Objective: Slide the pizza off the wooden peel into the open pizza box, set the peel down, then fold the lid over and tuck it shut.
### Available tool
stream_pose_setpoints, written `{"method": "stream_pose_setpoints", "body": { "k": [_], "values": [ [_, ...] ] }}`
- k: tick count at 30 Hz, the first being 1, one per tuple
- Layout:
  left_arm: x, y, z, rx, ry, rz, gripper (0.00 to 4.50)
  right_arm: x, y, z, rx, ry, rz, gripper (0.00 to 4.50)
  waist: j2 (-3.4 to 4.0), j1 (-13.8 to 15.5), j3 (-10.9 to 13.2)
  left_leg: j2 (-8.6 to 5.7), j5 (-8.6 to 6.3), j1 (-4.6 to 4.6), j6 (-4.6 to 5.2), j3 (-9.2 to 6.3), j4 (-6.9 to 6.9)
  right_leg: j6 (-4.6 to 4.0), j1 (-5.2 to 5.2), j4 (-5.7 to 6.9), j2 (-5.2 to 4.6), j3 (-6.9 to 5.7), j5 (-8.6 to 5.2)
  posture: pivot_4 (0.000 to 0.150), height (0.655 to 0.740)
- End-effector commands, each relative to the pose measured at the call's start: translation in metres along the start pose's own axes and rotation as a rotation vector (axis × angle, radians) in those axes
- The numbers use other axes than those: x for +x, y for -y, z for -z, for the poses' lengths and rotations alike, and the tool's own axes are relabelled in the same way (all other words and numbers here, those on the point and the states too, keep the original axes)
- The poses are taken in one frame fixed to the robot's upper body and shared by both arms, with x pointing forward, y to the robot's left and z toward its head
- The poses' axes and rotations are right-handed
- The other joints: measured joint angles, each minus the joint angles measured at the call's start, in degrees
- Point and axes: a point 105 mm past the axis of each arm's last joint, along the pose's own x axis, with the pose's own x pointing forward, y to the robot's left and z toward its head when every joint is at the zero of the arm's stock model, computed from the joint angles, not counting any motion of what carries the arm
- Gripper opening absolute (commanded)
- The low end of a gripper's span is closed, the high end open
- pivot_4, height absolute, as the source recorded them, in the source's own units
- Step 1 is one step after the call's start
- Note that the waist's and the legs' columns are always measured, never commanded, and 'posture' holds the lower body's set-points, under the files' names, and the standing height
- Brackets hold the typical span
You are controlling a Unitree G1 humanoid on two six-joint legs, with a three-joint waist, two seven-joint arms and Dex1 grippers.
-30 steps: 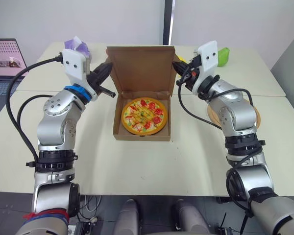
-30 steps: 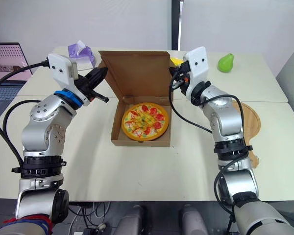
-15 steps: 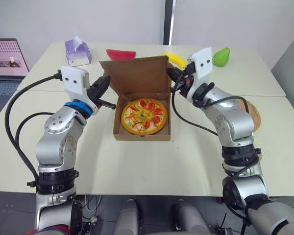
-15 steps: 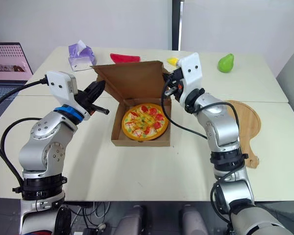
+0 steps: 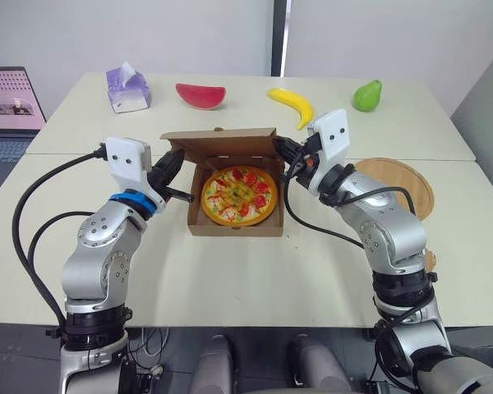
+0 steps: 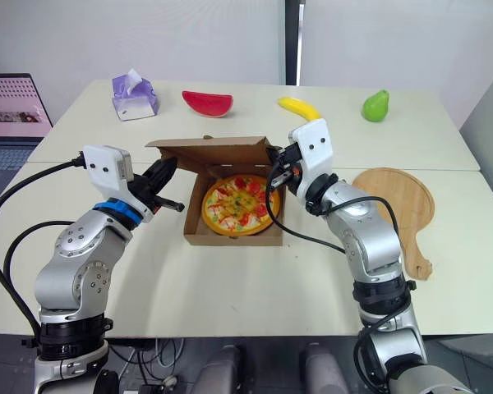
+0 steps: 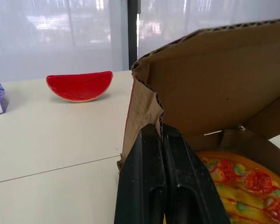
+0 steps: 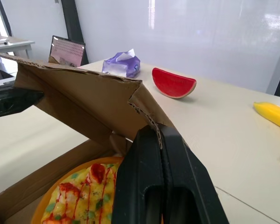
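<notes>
The left gripper (image 7: 161, 134) has its two black fingers pressed together, and the edge of the lid's (image 5: 220, 139) left side flap runs down into the seam between them. The right gripper (image 8: 158, 133) is closed the same way on the flap at the lid's right corner. From these angles the cardboard looks pinched on both sides rather than merely leaned on. The lid slopes forward over the rear of the pizza box (image 5: 234, 229), roughly half folded, with its front edge raised above the base. The pizza (image 5: 237, 195) lies flat inside the box, its near part in plain sight under the lid.

Taking the box as the dial's centre, the wooden peel (image 6: 394, 205) lies flat on the table (image 5: 255, 279) at 3 o'clock, apart from the box. A watermelon slice (image 5: 201, 95) sits at 12, a banana (image 5: 292, 106) at 1, a green pear (image 5: 366, 95) at 2 and a tissue pack (image 5: 127, 89) at 11. A laptop (image 5: 12, 111) stands at 10, beyond the table's left edge.
</notes>
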Motion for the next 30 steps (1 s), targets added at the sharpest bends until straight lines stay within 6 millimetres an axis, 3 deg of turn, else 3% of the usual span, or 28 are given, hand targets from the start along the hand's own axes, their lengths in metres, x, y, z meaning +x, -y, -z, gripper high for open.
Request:
{"method": "stream_pose_setpoints", "body": {
  "k": [1,9,14,21,30],
  "values": [
    [0.001,0.011,-0.017,0.024,0.069,0.040,0.00,0.003,-0.018,-0.012,-0.020,0.042,-0.068,0.02,0.00,0.0,0.0,0.00,0.00,0.00,0.00,0.00,0.00,0.00,0.00,0.00,0.00,0.00,0.00,0.150,0.7400],
    [0.024,0.007,-0.036,0.059,0.118,0.052,0.00,0.025,0.006,-0.044,-0.074,0.109,-0.031,0.02,0.00,0.1,0.0,-0.03,0.00,-0.01,0.00,-0.01,0.00,-0.01,-0.02,0.01,0.01,-0.03,0.00,0.150,0.7400],
    [0.032,0.010,-0.044,0.055,0.144,0.067,0.00,0.033,0.003,-0.051,-0.068,0.127,-0.051,0.02,0.00,0.1,0.0,-0.02,0.00,-0.04,0.00,0.01,-0.02,-0.01,-0.03,-0.07,0.00,-0.01,0.00,0.150,0.7400],
    [0.028,0.013,-0.035,0.054,0.123,0.081,0.00,0.032,-0.010,-0.038,-0.045,0.102,-0.074,0.02,0.00,0.1,0.0,-0.01,0.00,-0.04,0.00,0.01,-0.01,-0.01,-0.04,-0.05,0.00,-0.01,0.01,0.150,0.7400],
    [-0.004,0.012,-0.013,0.073,0.058,0.044,0.00,-0.001,-0.017,-0.008,0.003,0.030,-0.087,0.02,0.01,0.0,0.0,0.02,0.00,-0.04,0.00,0.01,-0.01,-0.01,-0.03,-0.03,-0.01,0.01,0.01,0.150,0.7400]
  ]
}}
